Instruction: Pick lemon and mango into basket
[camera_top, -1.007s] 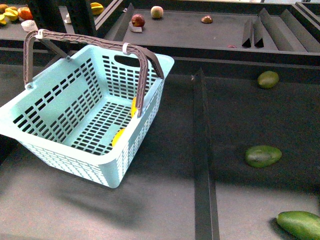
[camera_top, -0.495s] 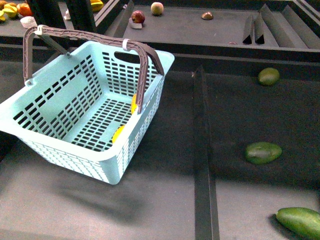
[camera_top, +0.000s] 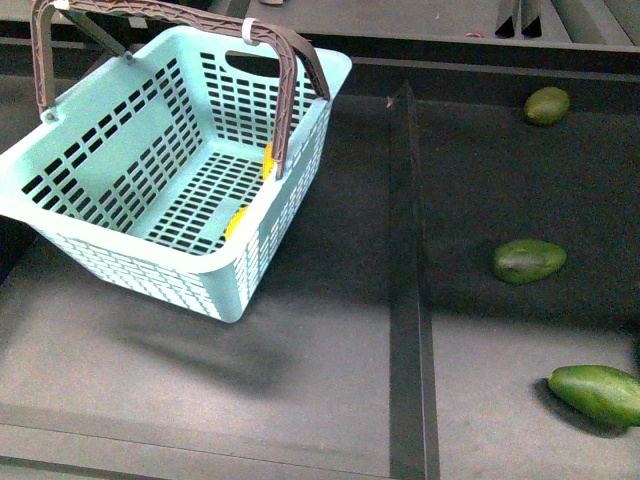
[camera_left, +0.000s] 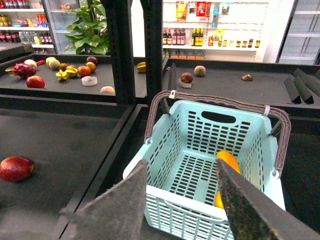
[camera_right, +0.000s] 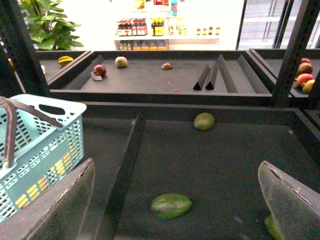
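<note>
Now, from the front I count one light teal slotted plastic basket (camera_top: 150, 190) with two yellow fruits (camera_top: 236, 222) inside, and three green oval mangoes (camera_top: 528, 260) right of the divider. Left wrist: my left gripper (camera_left: 182, 200) gapes empty before the basket. Right wrist: my right gripper (camera_right: 175, 200) is wide open, holding nothing, above two whole mangoes.

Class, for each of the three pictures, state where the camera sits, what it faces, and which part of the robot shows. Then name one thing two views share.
Front view: on the robot's body, looking down at the basket and three green mangoes, the middle mango among them; no arm shows.
Left wrist view: on the left arm, facing the basket; the open left gripper frames it.
Right wrist view: on the right arm, facing the mango shelf; the open right gripper shows.
Shared: the middle mango appears in front and right wrist views.
</note>
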